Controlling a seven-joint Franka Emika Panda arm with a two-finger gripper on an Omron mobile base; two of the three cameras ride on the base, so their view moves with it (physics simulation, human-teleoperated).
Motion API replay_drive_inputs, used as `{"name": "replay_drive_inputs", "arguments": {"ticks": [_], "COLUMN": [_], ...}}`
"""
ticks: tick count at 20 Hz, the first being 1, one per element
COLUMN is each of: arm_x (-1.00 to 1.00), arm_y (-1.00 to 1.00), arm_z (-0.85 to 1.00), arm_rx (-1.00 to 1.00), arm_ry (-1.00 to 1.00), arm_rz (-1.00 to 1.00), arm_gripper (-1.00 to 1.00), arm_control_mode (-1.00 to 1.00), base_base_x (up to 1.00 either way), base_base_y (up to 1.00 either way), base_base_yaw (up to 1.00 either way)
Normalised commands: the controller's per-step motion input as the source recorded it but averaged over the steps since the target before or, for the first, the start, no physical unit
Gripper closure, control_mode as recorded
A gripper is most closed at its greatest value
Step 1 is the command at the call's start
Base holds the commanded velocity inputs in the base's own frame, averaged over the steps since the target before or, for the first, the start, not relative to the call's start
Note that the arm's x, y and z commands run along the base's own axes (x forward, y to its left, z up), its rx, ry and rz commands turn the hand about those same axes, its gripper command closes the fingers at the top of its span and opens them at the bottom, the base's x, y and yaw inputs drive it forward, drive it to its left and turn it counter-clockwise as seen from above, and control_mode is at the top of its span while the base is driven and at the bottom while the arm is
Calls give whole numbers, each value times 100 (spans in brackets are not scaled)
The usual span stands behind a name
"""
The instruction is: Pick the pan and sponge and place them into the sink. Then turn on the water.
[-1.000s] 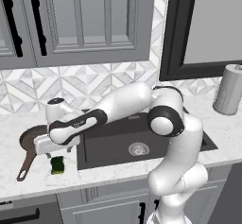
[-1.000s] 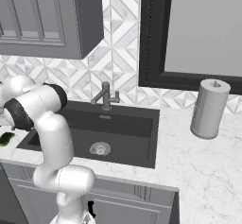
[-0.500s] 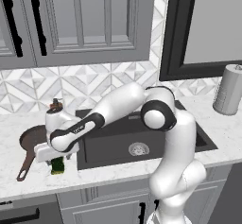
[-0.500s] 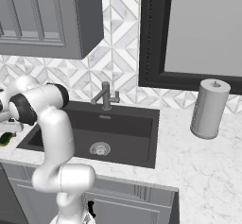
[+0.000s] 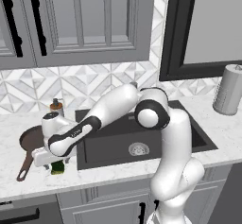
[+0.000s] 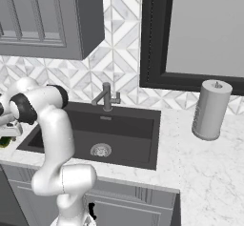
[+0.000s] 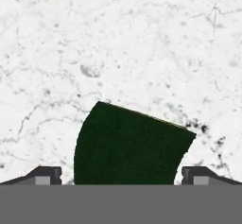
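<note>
Arm reaches out low to the left of the sink [image 5: 198,140], hand pointing down at the marble counter [image 5: 14,128]. Gripper [image 7: 122,173] is spread wide: in the hand view its two dark fingertips [image 7: 46,174] stand at either side of the sponge [image 7: 127,145], one per side, with a gap showing between each tip and the sponge. Nothing pinched.

Sponge: dark green block lying flat on the white marble, directly below the hand. In the left base view it shows as a green patch [image 5: 57,167] under the hand, near the counter's front edge, just left of the sink's left wall.

Pan [image 5: 31,137]: dark brown, resting on the counter left of the hand, its long handle [image 5: 24,166] running toward the front edge. Pan and sponge lie near each other; whether they touch cannot be told.

Sink basin is dark grey with a round metal drain [image 5: 138,148]; grey faucet [image 6: 106,97] stands at its back rim. A small bottle [image 5: 56,107] stands by the backsplash behind the pan. Paper towel roll [image 6: 210,109] stands upright on the counter right of the sink.
</note>
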Motion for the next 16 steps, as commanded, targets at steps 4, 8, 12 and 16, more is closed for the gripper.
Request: {"name": "replay_drive_inputs", "arguments": {"ticks": [4,8,12,16], "arm_x": [0,-2,-37,-26], "arm_y": [1,-1,-23,-88], "arm_z": [-6,-32,-30,12], "arm_rx": [0,0,2,4], "arm_ry": [0,0,0,0], "arm_rz": [0,0,0,-11], "arm_gripper": [100,100,100,100], "arm_control_mode": [-100,-100,-100,-100], "base_base_x": [0,0,0,0], "base_base_y": [0,0,0,0], "base_base_yaw": [0,0,0,0]}}
